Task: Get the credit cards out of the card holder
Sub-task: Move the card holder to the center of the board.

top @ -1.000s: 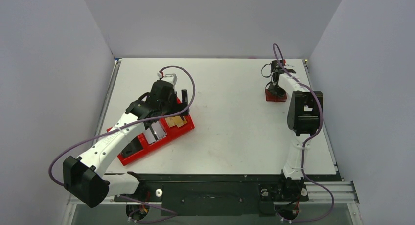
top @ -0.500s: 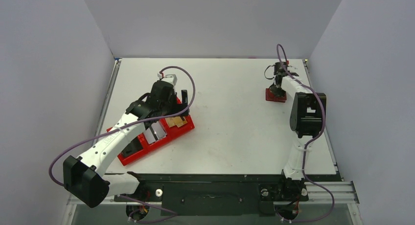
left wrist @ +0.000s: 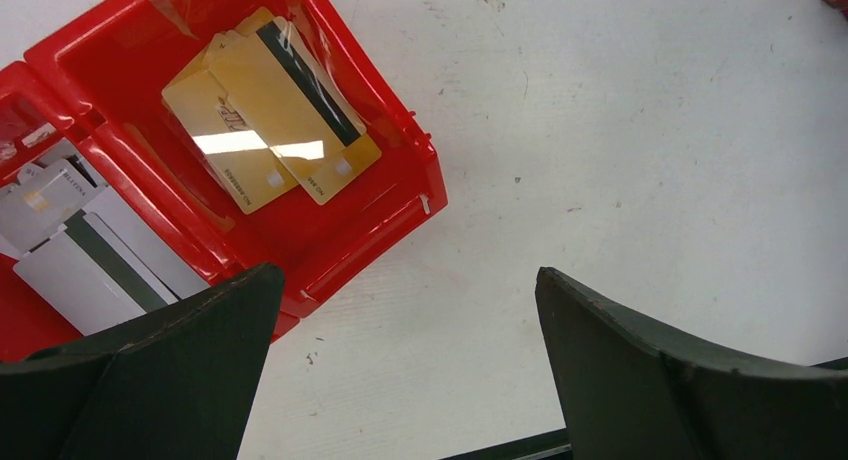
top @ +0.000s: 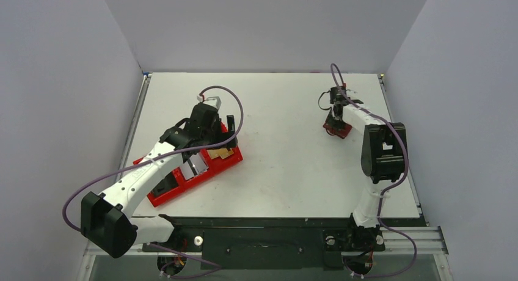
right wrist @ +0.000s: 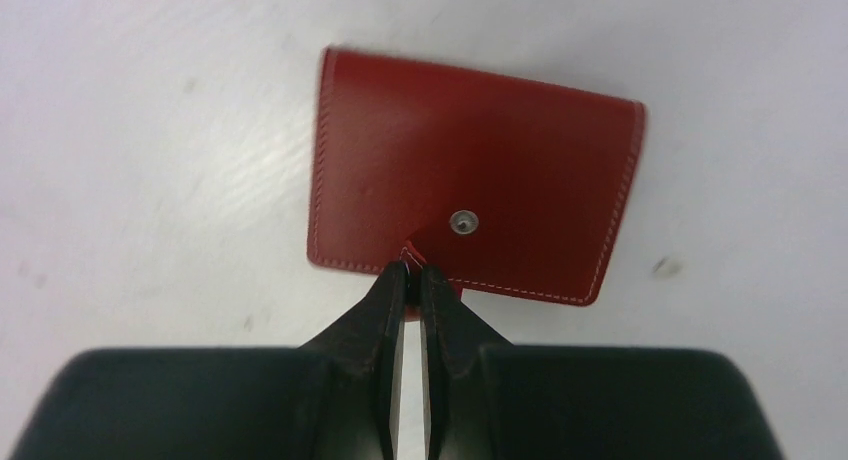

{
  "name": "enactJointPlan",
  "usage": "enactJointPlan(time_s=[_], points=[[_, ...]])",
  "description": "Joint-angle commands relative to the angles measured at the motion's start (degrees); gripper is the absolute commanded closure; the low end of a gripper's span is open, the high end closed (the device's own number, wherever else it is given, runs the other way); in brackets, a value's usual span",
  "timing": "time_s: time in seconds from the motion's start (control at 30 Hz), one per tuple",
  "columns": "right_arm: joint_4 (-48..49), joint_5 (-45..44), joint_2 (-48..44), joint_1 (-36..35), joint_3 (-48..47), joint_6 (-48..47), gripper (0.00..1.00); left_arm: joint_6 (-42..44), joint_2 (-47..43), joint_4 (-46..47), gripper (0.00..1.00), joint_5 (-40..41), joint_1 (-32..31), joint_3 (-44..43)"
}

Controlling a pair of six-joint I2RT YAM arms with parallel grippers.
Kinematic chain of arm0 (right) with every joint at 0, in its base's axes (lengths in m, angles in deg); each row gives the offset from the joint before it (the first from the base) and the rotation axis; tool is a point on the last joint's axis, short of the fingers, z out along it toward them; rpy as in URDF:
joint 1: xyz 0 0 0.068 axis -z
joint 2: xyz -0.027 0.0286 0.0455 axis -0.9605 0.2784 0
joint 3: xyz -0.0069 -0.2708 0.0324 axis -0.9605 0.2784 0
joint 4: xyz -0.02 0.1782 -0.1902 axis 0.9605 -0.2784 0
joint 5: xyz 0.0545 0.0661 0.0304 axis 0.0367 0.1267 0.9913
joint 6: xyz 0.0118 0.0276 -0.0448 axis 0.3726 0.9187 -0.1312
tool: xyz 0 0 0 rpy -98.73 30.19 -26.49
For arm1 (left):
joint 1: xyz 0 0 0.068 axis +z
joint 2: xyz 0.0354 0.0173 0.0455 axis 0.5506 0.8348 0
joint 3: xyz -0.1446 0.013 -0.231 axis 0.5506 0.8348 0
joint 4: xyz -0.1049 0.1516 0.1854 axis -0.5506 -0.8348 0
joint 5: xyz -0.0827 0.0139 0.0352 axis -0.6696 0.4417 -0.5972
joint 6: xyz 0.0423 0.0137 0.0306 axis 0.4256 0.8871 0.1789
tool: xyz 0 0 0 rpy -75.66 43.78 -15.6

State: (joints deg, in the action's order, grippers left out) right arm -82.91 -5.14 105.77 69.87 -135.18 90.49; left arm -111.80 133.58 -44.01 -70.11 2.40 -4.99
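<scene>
The card holder (right wrist: 470,180) is a dark red folded wallet, closed, lying on the white table at the far right (top: 339,129). My right gripper (right wrist: 412,270) is shut on its short strap tab at the near edge, next to the snap stud. Its inner sleeves are hidden. Tan-gold credit cards (left wrist: 270,110) lie in the end compartment of a bright red tray (left wrist: 415,145). Silver-grey cards (left wrist: 90,250) lie in the compartment beside them. My left gripper (left wrist: 410,275) is open and empty, over bare table just beside the tray's corner.
The red tray (top: 164,194) lies slanted at the left of the table, under my left arm (top: 153,162). Grey walls stand at the back and both sides. A dark rail runs along the near edge (top: 262,223).
My right gripper has swung left and nearer, and the card holder has come with it and turned a little. The left arm has hardly moved.
</scene>
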Motion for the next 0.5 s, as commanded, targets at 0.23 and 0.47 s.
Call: enactJointPlan(time_s=[0.23, 0.47], points=[[6.0, 5.7, -15.4, -19.6, 17.7, 2.7, 1.00, -3.1, 1.6, 5.0, 0.02, -3.7, 0.2, 4.5], [9.8, 4.0, -21.7, -35.2, 26.2, 5.3, 1.00, -3.9, 1.8, 6.4, 0.02, -4.7, 0.2, 6.6]])
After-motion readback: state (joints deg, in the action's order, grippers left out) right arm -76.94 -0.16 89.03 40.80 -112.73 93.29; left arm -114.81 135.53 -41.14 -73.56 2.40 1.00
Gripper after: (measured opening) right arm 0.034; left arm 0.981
